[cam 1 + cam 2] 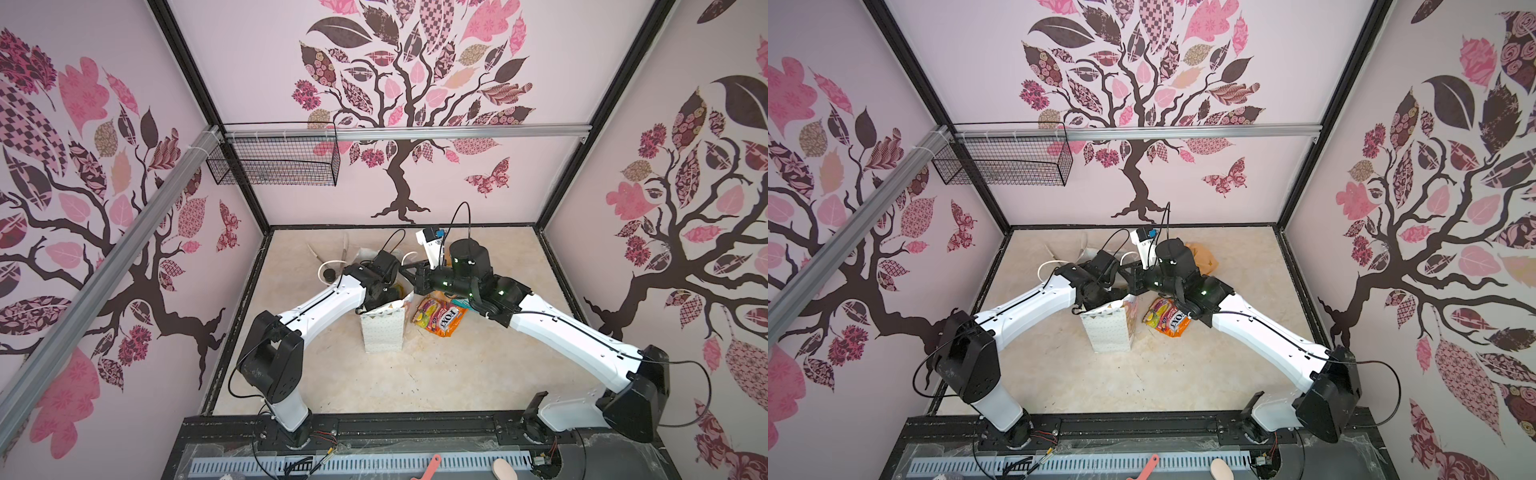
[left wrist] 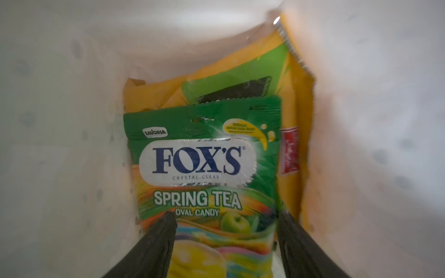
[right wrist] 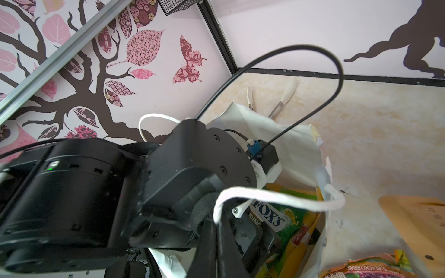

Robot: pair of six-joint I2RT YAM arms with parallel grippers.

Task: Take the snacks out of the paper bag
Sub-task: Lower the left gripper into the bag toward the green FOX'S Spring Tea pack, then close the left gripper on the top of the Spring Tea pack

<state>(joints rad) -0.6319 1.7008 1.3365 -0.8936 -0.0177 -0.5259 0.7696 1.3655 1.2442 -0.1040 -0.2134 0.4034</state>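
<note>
The white dotted paper bag (image 1: 382,328) (image 1: 1108,332) stands mid-table. My left gripper (image 2: 226,216) is down inside it, open, one finger on each side of a green "FOX'S Spring Tea" snack packet (image 2: 197,163). A yellow-orange packet (image 2: 293,96) stands behind that one. My right gripper (image 3: 216,223) is shut on the bag's white cord handle (image 3: 277,197) at the rim and holds it up. An orange-red FOX'S packet (image 1: 440,318) (image 1: 1167,318) and a teal one (image 1: 459,301) lie on the table right of the bag. A tan packet (image 1: 1202,255) lies further back.
Pale tongs-like utensils (image 3: 284,101) lie behind the bag near the back wall. A small dark-lidded jar (image 1: 329,273) sits back left of the bag. A black wire basket (image 1: 274,162) hangs on the back wall. Both arms cross close together over the bag.
</note>
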